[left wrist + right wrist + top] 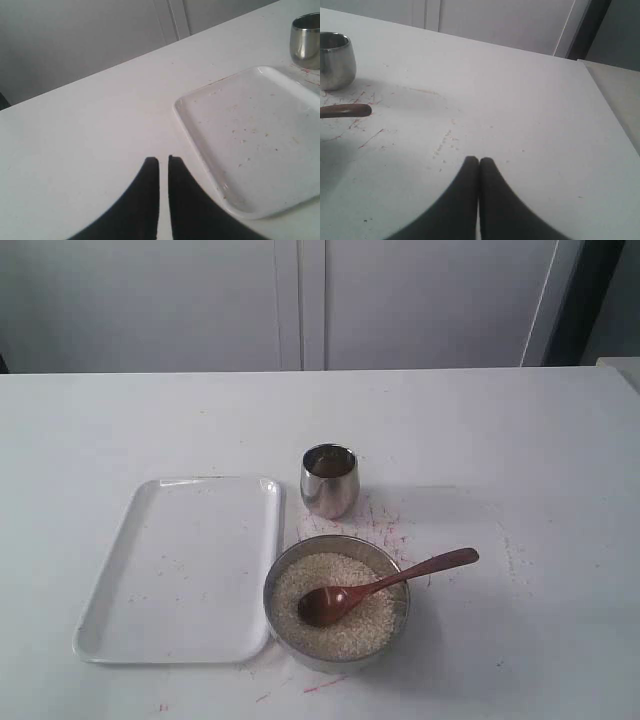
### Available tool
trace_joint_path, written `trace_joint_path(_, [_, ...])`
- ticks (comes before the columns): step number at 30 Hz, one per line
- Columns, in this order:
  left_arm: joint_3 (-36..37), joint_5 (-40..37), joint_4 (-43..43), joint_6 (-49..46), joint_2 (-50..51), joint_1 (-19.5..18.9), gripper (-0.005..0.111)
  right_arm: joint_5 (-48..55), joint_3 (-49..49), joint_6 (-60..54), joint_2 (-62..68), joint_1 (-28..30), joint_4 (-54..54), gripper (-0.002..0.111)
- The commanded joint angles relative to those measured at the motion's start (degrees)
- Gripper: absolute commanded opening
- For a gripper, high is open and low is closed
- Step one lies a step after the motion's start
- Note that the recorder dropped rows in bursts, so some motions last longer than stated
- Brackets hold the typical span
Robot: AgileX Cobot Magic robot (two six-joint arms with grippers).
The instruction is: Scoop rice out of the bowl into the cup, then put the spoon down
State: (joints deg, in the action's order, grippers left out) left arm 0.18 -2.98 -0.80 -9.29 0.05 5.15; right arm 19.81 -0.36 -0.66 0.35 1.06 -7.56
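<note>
The wide steel bowl (pixel 283 570) sits near the table's front, filled with off-white rice (pixel 350 630). The reddish-brown wooden spoon (pixel 390 582) lies in it, round end on the rice, handle resting over the rim toward the right. Just behind the bowl stands the small shiny cup (pixel 329 480), which also shows as the cup (pixel 306 40) and the cup (pixel 335 60) in the wrist views. The spoon handle's tip (pixel 345 110) shows in the right wrist view. My left gripper (pixel 163 160) is open and empty over bare table beside the tray. My right gripper (pixel 479 160) is shut and empty, away from the spoon. Neither gripper appears in the exterior view.
A white rectangular tray (pixel 185 565) lies left of the bowl and cup, with a few specks on the tray (pixel 260 135). Red marks and stray grains (pixel 385 525) dot the table around the bowl. The table's right edge (pixel 610 110) runs well to the right of my right gripper.
</note>
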Motion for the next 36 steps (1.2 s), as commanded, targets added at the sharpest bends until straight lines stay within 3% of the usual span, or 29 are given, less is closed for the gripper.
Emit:
trace_joint_path(1, [-0.2,0.4,0.3,-0.1,-0.1,0.2,0.014,-0.1,0.4,-0.6,-0.4,0.1,-0.2,0.000])
trace_joint_path(33, [-0.2,0.4,0.3,-0.1,-0.1,0.2,0.014,-0.1,0.4,-0.6,-0.4,0.1,-0.2,0.000])
trace_joint_path(36, [-0.2,0.4,0.3,-0.1,-0.1,0.2,0.014,-3.7,0.4,-0.6,-0.4,0.1,-0.2,0.000])
